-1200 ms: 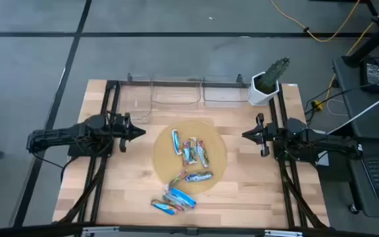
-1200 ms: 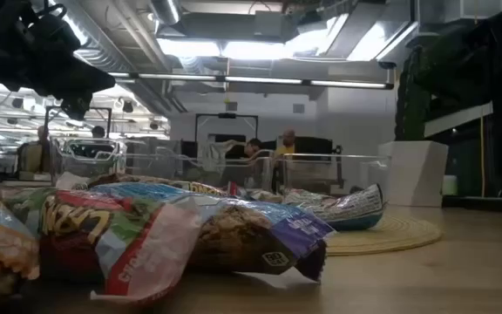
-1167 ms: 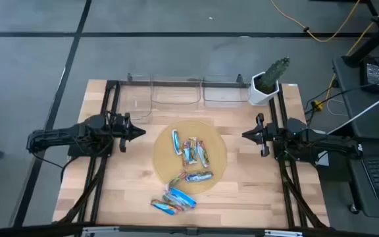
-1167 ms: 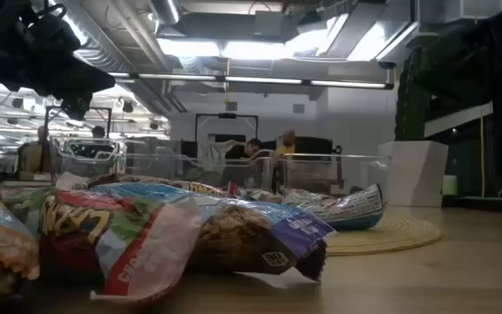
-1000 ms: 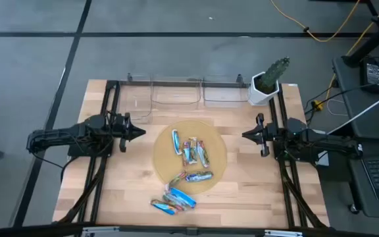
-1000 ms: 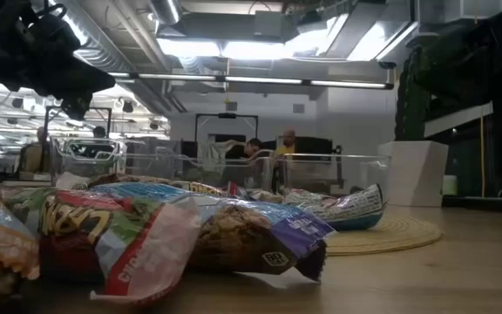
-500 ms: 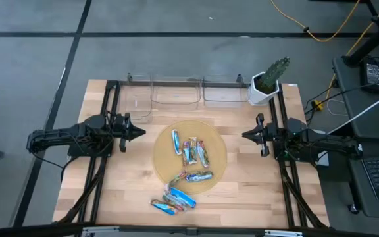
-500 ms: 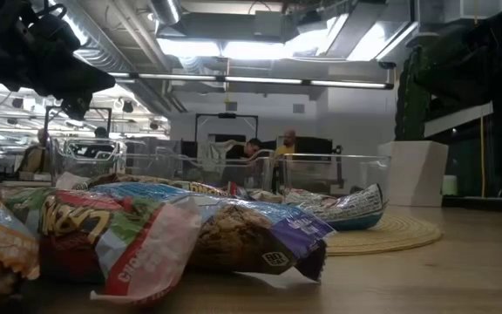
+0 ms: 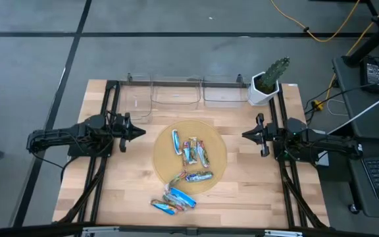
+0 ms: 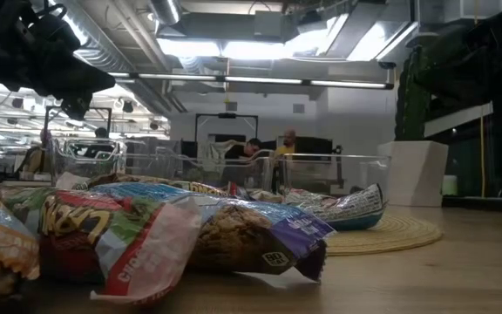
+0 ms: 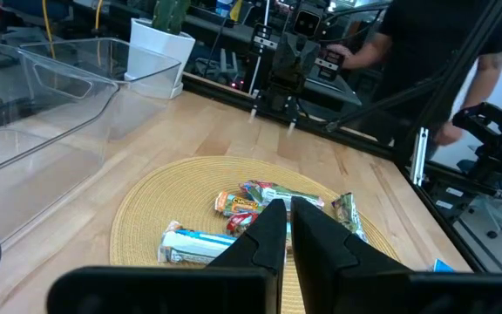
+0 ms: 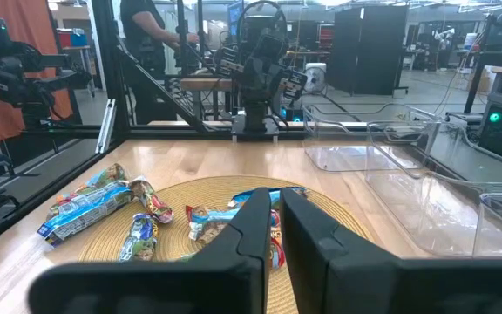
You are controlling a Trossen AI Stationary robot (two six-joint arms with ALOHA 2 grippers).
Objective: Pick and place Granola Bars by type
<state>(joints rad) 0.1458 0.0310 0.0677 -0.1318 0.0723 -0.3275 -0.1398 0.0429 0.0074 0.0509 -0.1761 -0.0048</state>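
A: Left gripper: fingers pressed together, nothing between them, parked at the left edge of the surface, aimed at the round woven mat. Right gripper: likewise clenched on nothing, parked at the right edge, facing the mat.

B: Change against the earlier views?

A: None found. Both arms in the same pose, every bar in the same place. Task judged not yet begun.

B: Granola Bars?

A: Granola Bars in two lots: one loose cluster on the mat, including a blue-wrapped bar toward its left; a second heap off the mat, near the front edge. All well apart from either gripper.

B: Destinations?

A: Clear plastic bins along the back edge, no bars seen inside. White planter with a plant at the back right corner. People visible in the room beyond.

B: Next requirement?

A: Probably opening one gripper and reaching for a bar on the mat.
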